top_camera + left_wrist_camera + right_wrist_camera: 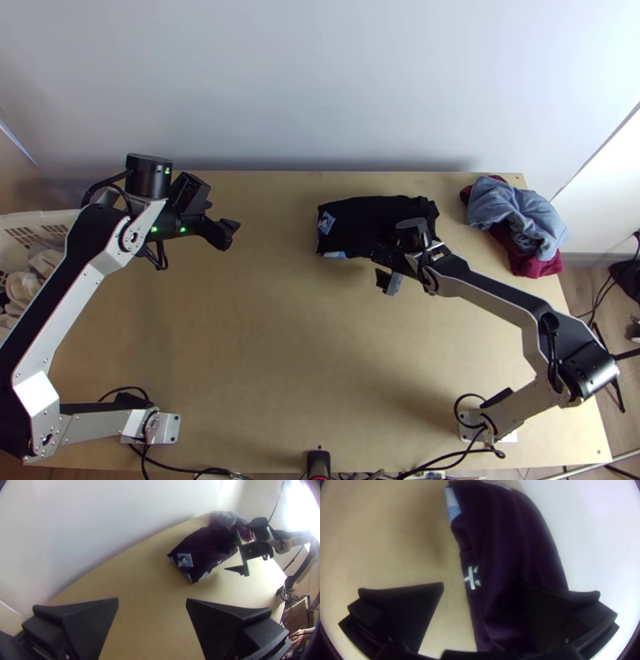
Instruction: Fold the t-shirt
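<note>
Wooden desk [280,360] | dark t-shirt [360,216], far edge, narrow strip | left gripper [152,599], right gripper [481,584]: fingers apart | lengthwise folding seemingly done; crosswise fold likely left

A bunched blue-grey cloth [512,212] lies partly over a dark red one [534,265] near the far right corner of the wooden table [280,344]. At the left side is a white basket [40,217] with pale cloths [22,286] inside.
</note>
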`<act>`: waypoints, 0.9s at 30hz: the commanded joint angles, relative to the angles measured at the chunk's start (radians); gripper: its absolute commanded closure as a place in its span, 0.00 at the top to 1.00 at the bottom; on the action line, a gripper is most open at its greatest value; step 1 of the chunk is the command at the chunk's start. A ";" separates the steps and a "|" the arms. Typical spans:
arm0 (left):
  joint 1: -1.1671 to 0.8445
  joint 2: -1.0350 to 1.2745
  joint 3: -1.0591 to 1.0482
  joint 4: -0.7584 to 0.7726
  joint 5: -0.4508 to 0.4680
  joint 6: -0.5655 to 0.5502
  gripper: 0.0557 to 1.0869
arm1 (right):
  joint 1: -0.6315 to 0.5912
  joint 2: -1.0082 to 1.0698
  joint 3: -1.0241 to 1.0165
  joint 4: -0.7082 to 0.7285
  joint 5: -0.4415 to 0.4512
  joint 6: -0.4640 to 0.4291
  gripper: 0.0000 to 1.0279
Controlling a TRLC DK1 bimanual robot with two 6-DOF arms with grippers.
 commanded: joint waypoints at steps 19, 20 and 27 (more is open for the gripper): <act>0.022 -0.014 -0.011 -0.002 0.000 0.010 0.95 | -0.020 0.216 0.078 0.146 0.141 -0.040 0.81; 0.023 -0.017 -0.011 -0.002 0.000 0.010 0.95 | -0.020 0.223 0.082 0.146 0.141 -0.039 0.68; 0.031 -0.032 -0.032 -0.002 0.000 0.010 0.95 | -0.015 0.182 0.100 0.175 0.151 0.011 0.03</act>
